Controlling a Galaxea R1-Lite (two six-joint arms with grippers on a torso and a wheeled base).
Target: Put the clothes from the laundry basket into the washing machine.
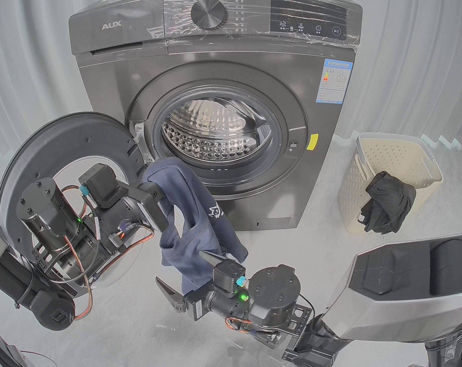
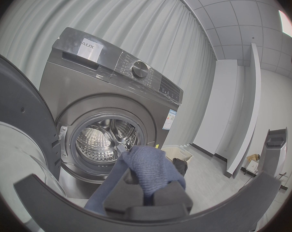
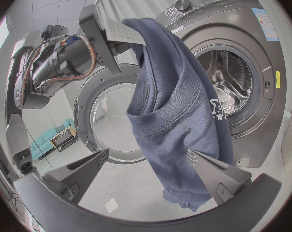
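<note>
Holding a dark navy knitted cotton garment (image 1: 200, 225) by its upper edge, the left gripper (image 1: 152, 197) was clamped on the cloth just in front of the grey front-loading washing machine (image 1: 113, 87). The garment hung free outside the machine, with most of its length below the lower lip of the opening. The perforated steel drum (image 1: 215, 128) showed no clothing in its visible part, so no item was judged loaded.

The right gripper (image 1: 189, 272) sat low beneath the garment with its jaws apart. The hanging hem lay between them, close to one finger; contact could not be confirmed.

Remaining work, as judged:
- Feed the navy garment into the drum.
- Fetch the crumpled black garment (image 1: 389, 202), draped over the front wall of the cream perforated plastic laundry basket (image 1: 399, 141), on the floor to the machine's right.

The round grey door (image 1: 62, 143) stood swung open beside the left arm, a possible obstruction.
</note>
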